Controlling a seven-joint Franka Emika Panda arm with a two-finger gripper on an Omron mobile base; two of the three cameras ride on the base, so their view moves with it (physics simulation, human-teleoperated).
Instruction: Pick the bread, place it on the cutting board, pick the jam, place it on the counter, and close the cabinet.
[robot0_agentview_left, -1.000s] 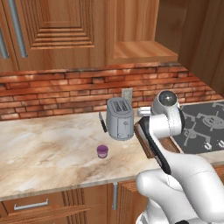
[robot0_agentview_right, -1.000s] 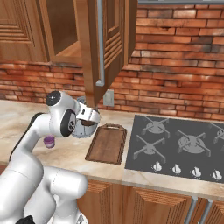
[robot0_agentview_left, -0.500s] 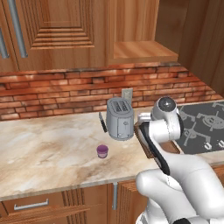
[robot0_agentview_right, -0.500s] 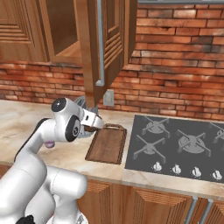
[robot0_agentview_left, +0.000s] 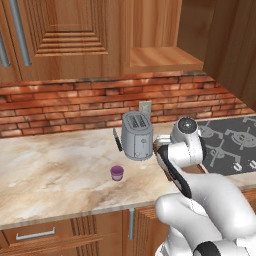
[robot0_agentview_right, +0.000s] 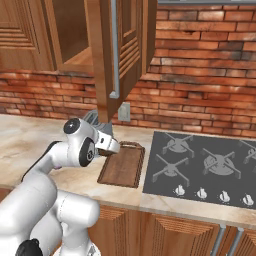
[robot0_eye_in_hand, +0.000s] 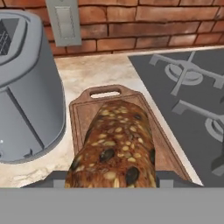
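- The fingers (robot0_eye_in_hand: 111, 183) are clamped on the bread (robot0_eye_in_hand: 114, 151), a seeded brown loaf that runs forward from between them in the hand view.
- The bread hangs above the cutting board (robot0_eye_in_hand: 85, 116), whose handle end points toward the brick back wall; whether it touches the board I cannot tell.
- In the right base view the cutting board (robot0_agentview_right: 124, 166) lies on the counter (robot0_agentview_right: 25, 132) just left of the stovetop (robot0_agentview_right: 200, 165), with the robot's hand at its left edge.
- A grey toaster (robot0_agentview_left: 137, 135) stands near the back of the counter (robot0_agentview_left: 50, 170), just beside the board's left edge; the hand view has the toaster (robot0_eye_in_hand: 26, 92) close on the left.
- The jam (robot0_agentview_left: 117, 172) stands upright on the counter, toward the front edge, left of the arm and well apart from the board.
- The cabinet (robot0_agentview_right: 117, 50) door stands open, swung out above the toaster, its metal bar handle (robot0_agentview_right: 114, 47) vertical.
- A wall socket (robot0_eye_in_hand: 63, 22) sits on the brick behind the toaster.
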